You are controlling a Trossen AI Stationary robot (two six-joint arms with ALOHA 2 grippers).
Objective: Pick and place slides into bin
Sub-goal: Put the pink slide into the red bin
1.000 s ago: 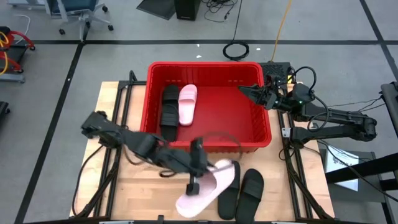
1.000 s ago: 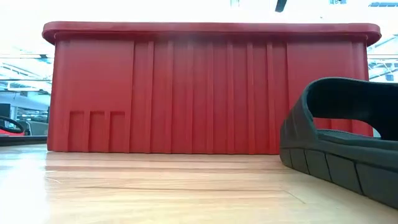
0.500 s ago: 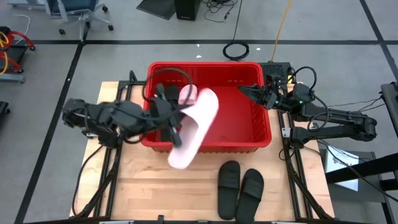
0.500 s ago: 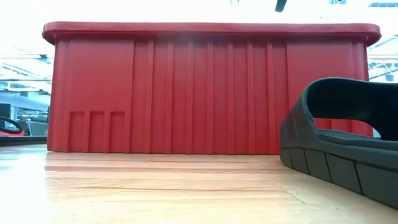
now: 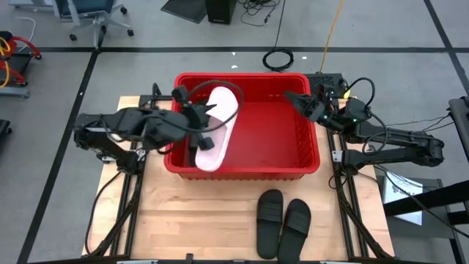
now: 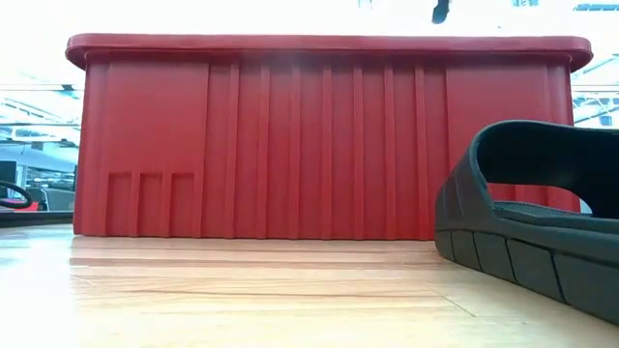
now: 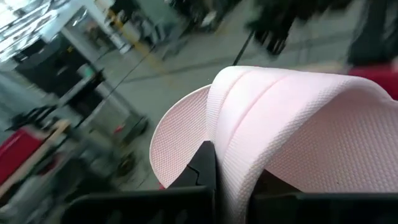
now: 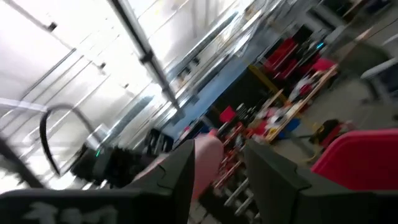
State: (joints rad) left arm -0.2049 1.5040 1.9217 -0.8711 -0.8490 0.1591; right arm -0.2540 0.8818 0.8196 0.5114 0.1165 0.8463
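While the left gripper [image 5: 199, 132] is clamped on a pale pink slide [image 5: 215, 128], that slide is held tilted between its fingers over the red bin [image 5: 311, 158]. Two black slides [image 5: 283, 224] lie on the table [image 5: 183, 220]. The right gripper [image 5: 297, 99], fingers parted, is held empty above the bin's far right corner.

We see even overhead light in the high view, soft shadows under the red bin [image 5: 308, 158]. The low view blows out white above the rim. Both wrist views smear with motion blur.
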